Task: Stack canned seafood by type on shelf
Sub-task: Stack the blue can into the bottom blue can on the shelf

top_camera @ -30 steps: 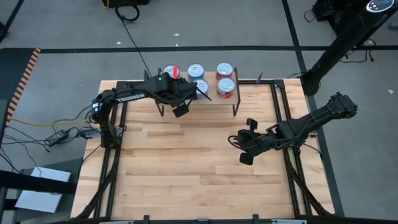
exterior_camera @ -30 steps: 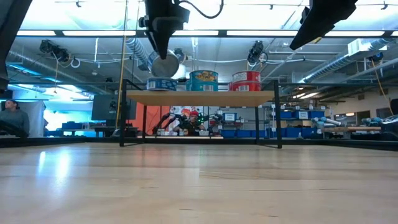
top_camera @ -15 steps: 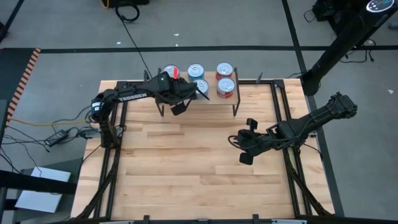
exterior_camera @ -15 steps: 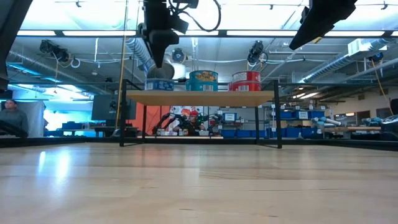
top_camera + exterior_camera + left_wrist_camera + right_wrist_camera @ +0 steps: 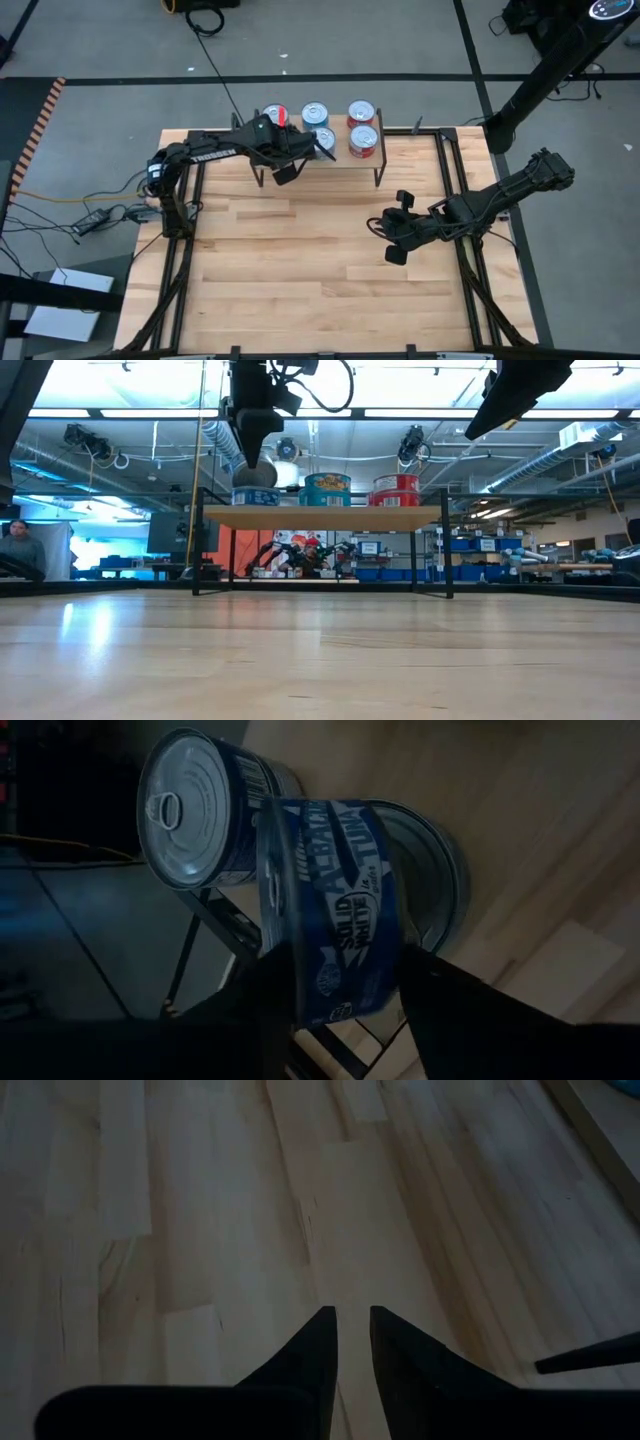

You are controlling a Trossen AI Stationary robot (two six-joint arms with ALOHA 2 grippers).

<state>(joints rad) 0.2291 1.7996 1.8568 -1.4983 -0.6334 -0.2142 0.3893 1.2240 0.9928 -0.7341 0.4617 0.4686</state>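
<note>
Lowered since a second ago, the left gripper (image 5: 290,160) sits at the shelf (image 5: 345,157) near the frame's top centre; the right gripper (image 5: 392,238) hangs centre-right, jaws nearly together, empty. Low view: a blue can (image 5: 256,494) rests on the shelf's left end. Left wrist: fingers (image 5: 275,990) flank a second blue can above that one, grip unclear.

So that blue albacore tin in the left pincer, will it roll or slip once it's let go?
Probably not roll: the blue albacore tin is squat, though tilted over another tin on the shelf. It could slide, since the metal surfaces look smooth. It looks rigid, so the left pincer gripping its sides shouldn't dent it.
</note>
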